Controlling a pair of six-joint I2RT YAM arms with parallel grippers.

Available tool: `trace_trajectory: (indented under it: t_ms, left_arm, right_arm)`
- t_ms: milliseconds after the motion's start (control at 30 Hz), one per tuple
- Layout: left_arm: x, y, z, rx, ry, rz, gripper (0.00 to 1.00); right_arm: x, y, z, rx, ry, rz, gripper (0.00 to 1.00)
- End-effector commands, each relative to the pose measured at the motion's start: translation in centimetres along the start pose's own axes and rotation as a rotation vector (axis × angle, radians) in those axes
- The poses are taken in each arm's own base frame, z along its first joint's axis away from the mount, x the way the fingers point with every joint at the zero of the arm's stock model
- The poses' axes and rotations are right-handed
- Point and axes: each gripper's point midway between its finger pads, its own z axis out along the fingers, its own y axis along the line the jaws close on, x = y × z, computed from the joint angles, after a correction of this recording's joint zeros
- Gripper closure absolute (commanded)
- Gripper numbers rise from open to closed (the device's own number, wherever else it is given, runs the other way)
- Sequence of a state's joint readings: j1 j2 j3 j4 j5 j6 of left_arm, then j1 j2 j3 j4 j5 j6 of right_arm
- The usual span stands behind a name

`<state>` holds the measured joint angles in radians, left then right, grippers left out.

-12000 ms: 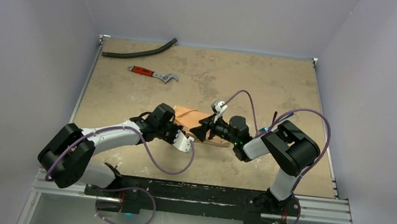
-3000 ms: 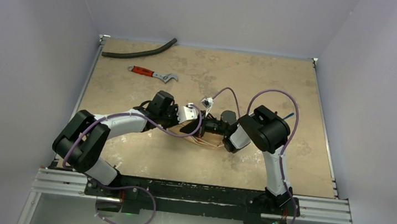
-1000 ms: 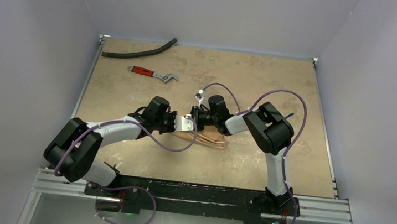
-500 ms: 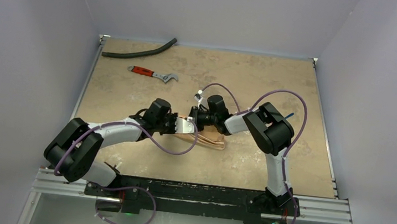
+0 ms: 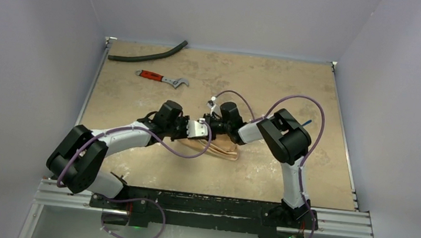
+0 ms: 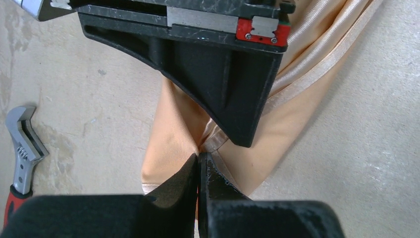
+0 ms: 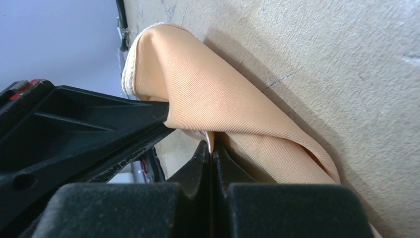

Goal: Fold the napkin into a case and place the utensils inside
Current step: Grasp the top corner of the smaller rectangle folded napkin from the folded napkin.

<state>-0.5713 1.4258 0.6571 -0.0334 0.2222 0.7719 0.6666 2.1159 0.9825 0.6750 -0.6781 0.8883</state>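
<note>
The peach-orange napkin (image 5: 225, 151) lies bunched in a narrow, loosely folded strip at mid-table, lifted at its left end. My left gripper (image 5: 197, 132) is shut on a fold of the napkin (image 6: 173, 134), its tips (image 6: 199, 158) pressed together on the cloth. My right gripper (image 5: 208, 124) meets it tip to tip and is shut on the napkin's (image 7: 223, 99) hemmed edge (image 7: 212, 145). A blue fork tip (image 5: 307, 123) pokes out behind the right arm's elbow. The spoon is hidden.
A red-handled wrench (image 5: 162, 78) and a curved black hose (image 5: 147, 54) lie at the far left of the table; the wrench (image 6: 20, 148) also shows in the left wrist view. Purple cables loop over both arms.
Over the last second both grippers stay shut on the napkin and have barely shifted. Since three seconds ago the right gripper has swung toward the far side, drawing the cloth with it.
</note>
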Motion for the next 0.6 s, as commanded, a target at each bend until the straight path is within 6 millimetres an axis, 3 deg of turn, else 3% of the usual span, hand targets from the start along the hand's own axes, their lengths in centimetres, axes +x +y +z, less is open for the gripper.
trace_trajectory:
  t_ms: [0, 367, 567]
  left_arm:
    - [-0.6, -0.2, -0.5, 0.021, -0.035, 0.041, 1.00]
    - [-0.6, -1.1, 0.0, 0.045, -0.057, 0.076, 1.00]
    - [0.5, -2.5, 0.2, 0.073, -0.034, 0.157, 1.00]
  right_arm:
    - [3.9, -5.3, 0.3, 0.161, 0.088, 0.148, 1.00]
    - [4.1, -5.2, 0.9, 0.133, 0.115, 0.186, 1.00]
    - [3.2, -3.8, 0.8, 0.103, 0.097, 0.181, 1.00]
